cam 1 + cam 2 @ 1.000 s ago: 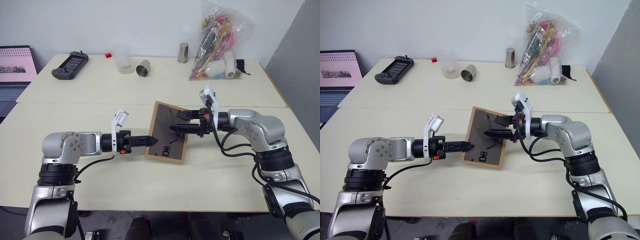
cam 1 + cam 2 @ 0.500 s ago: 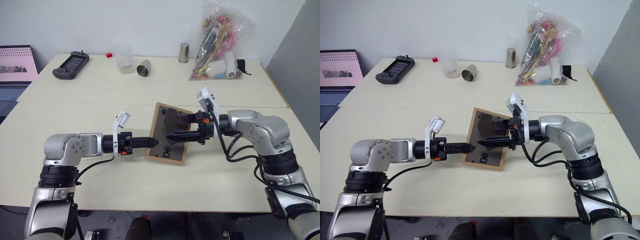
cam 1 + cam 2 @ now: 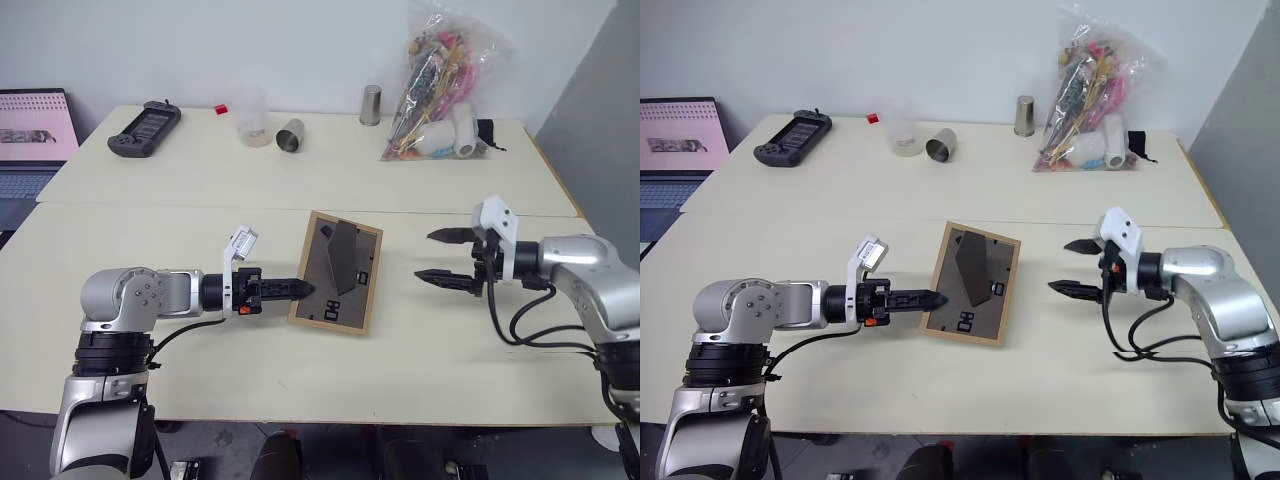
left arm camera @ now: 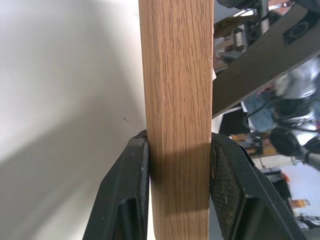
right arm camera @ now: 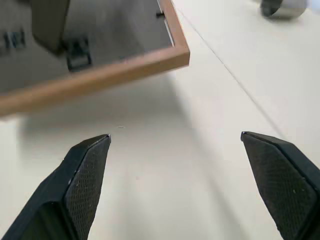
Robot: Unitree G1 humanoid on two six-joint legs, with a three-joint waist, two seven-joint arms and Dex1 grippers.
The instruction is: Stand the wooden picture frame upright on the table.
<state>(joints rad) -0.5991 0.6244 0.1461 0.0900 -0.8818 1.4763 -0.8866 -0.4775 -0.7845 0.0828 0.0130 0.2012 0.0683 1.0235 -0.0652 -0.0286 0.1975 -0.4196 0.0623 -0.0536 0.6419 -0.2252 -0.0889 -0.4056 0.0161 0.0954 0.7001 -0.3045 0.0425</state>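
The wooden picture frame is held tilted over the table, its dark brown back panel facing me and its black stand swung out. My left gripper is shut on the frame's left edge. In the left wrist view the light wood edge is pinched between both black fingers. My right gripper hangs open to the right of the frame, apart from it, with nothing between its fingers. The right wrist view has the frame's corner beyond the wide-apart fingertips.
Along the far side of the table are a game controller, a clear cup, a metal can on its side, a metal cylinder and a filled plastic bag. A laptop sits far left.
My right gripper has drawn back to the right, off the frame's back, leaving the stand swung out. The left gripper has kept its hold in place.
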